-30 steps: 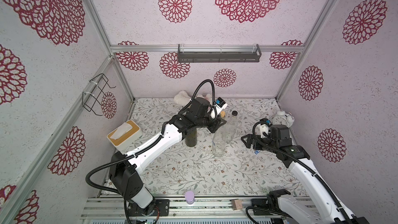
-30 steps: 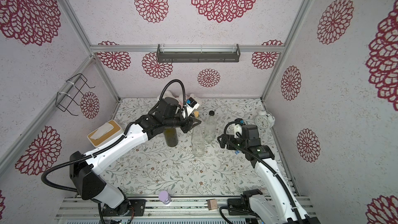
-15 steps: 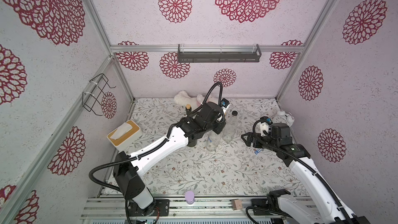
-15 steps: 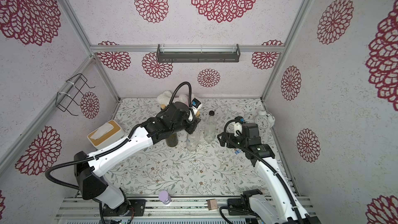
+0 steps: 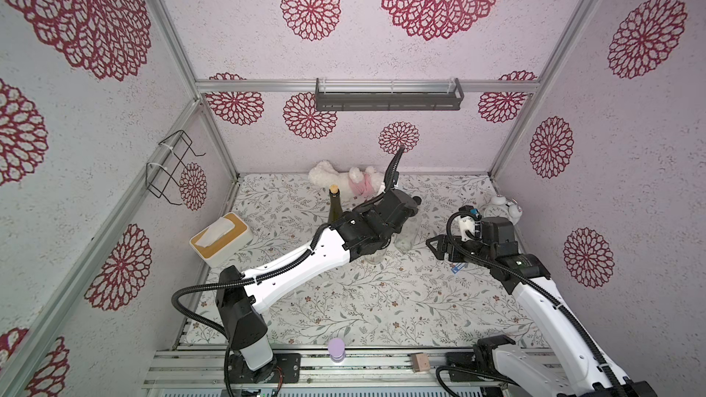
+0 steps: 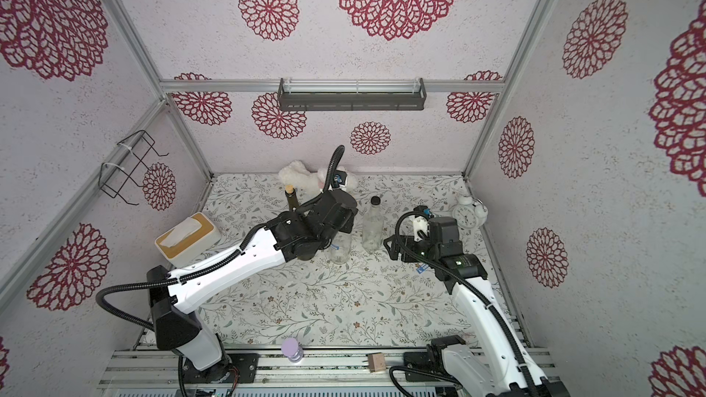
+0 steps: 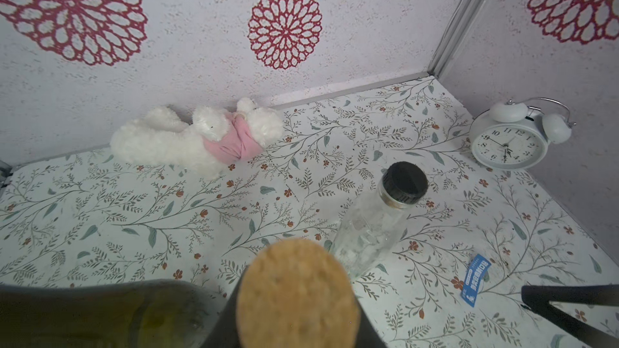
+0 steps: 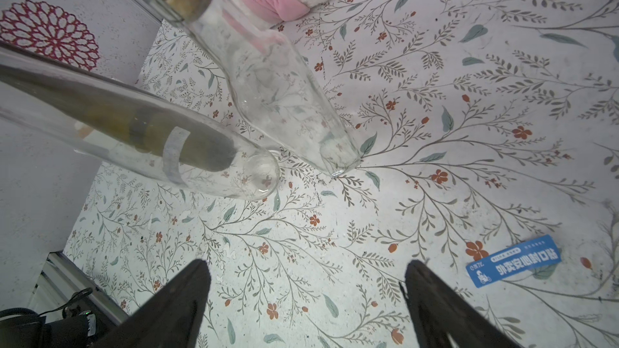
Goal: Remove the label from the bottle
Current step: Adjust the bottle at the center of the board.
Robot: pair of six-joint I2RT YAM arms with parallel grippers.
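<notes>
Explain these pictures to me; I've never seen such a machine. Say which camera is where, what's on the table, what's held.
This is a robot with two arms, each ending in a two-fingered hand. Two pictures look down from overhead; the other two come from wrist cameras. On the floral table are a dark green glass bottle, a clear glass bottle with a black cap and a clear glass bottle with a cork. Also there: a white plush toy, a white alarm clock, a white tissue box and a blue sticker. The left hand is shut on the cork-stoppered bottle's top; the right hand is open and empty.
</notes>
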